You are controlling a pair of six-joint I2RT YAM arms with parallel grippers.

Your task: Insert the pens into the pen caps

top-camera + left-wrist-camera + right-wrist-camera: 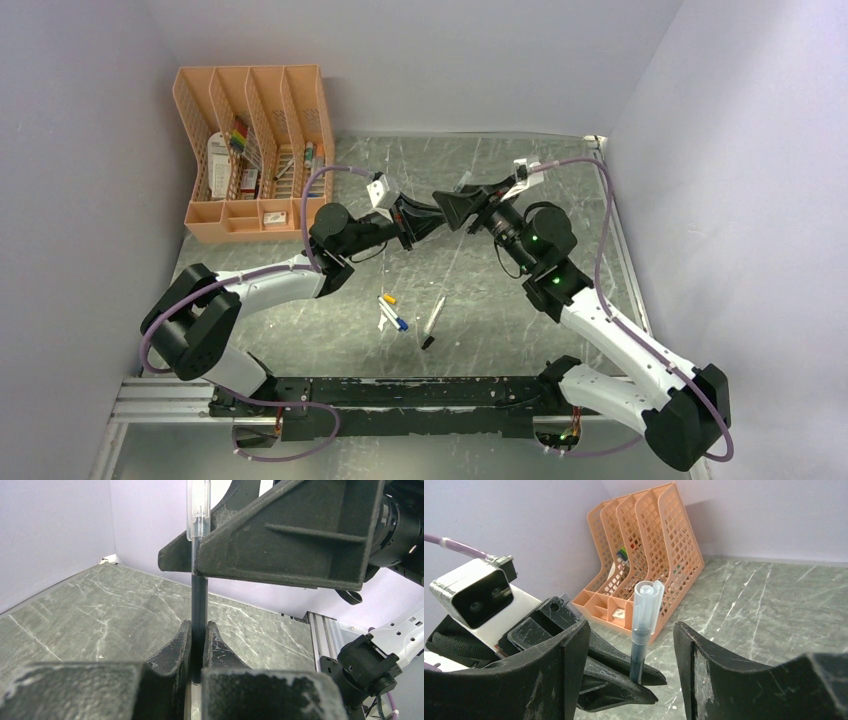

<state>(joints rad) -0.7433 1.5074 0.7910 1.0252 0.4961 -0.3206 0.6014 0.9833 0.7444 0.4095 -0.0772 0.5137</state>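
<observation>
My left gripper (199, 630) (428, 218) is shut on a dark-barrelled pen (199, 600) and holds it upright above the table. A clear cap (197, 505) (647, 607) sits on the pen's upper end. My right gripper (631, 627) (452, 208) is open, with one finger on each side of that cap and touching neither it nor the pen. On the table lie a long white pen with a black end (433, 322), a shorter white pen with a blue end (393, 320) and a small yellow-orange cap (390, 298).
An orange mesh desk organiser (255, 150) (644, 545) with stationery stands at the back left against the wall. Walls close in the marbled table (560, 200) on the left, back and right. A metal rail (400, 395) runs along the near edge.
</observation>
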